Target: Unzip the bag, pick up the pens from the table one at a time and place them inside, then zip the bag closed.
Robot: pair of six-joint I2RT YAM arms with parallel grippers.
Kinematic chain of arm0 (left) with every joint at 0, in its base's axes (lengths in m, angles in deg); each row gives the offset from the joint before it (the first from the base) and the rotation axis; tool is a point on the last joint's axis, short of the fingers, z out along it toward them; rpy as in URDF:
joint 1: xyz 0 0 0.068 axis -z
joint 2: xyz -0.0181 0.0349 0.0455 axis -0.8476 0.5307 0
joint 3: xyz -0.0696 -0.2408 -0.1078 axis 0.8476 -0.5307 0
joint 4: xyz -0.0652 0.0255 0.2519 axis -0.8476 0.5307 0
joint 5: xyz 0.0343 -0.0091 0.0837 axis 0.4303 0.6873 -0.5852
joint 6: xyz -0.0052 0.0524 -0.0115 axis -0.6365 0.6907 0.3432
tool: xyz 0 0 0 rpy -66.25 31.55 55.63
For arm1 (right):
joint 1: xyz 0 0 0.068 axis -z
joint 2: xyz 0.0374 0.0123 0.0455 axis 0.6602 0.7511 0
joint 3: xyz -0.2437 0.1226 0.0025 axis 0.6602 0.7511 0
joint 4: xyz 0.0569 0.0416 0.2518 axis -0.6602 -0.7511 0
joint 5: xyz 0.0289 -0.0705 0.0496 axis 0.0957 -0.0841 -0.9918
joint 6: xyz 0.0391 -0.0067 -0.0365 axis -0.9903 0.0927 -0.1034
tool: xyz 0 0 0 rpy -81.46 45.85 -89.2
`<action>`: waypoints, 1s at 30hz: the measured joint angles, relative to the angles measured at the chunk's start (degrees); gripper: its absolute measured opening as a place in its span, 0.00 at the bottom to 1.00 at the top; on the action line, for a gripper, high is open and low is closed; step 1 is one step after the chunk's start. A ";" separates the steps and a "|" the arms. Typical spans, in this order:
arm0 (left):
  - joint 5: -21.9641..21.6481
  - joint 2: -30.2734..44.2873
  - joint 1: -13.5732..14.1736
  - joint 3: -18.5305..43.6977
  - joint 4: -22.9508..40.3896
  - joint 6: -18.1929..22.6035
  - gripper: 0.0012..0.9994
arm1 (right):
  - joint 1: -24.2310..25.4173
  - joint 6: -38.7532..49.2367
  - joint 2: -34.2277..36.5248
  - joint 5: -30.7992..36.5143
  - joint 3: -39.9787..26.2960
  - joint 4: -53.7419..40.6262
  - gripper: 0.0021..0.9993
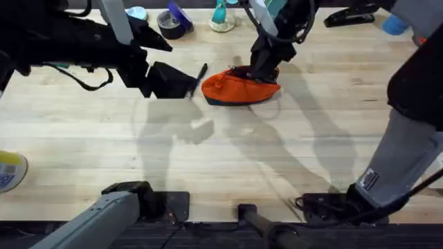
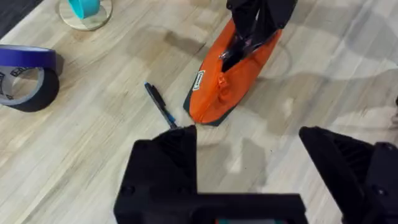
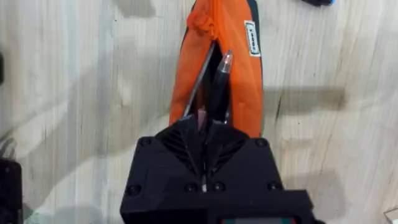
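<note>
On the table (image 1: 104, 138), your right gripper (image 3: 211, 127) pinched a pen (image 3: 219, 84) above the open bag (image 3: 239, 68); left gripper (image 2: 249, 146) gaped wide beside it.

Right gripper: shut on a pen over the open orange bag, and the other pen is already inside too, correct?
Not quite. The right gripper is shut on a pen over the open bag, but the other pen lies on the table beside the bag, as the left wrist view shows.

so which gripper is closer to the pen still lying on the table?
Left. The left gripper hovers open just short of the pen on the table. The right gripper is over the bag, holding the other pen.
</note>
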 joint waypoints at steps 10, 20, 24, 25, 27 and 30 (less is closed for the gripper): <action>0.00 0.00 0.00 0.00 0.00 0.00 0.99 | 0.00 0.01 0.00 -0.01 0.00 -0.05 0.86; 0.00 0.00 0.00 0.00 0.00 0.00 0.99 | -0.02 -0.09 0.00 -0.08 0.00 -0.09 1.00; 0.00 0.00 0.00 0.00 0.00 0.00 0.99 | -0.02 -1.41 0.00 -0.28 0.00 -0.38 1.00; 0.00 0.00 0.00 0.00 -0.02 0.00 0.99 | -0.02 -1.85 0.00 -0.36 0.00 -0.53 1.00; 0.00 0.00 0.00 0.00 -0.02 0.00 0.99 | -0.02 -2.68 0.00 -0.44 -0.02 -1.13 1.00; 0.00 0.00 0.00 0.00 0.00 0.00 0.99 | -0.07 -3.58 0.00 -0.63 -0.40 -3.07 1.00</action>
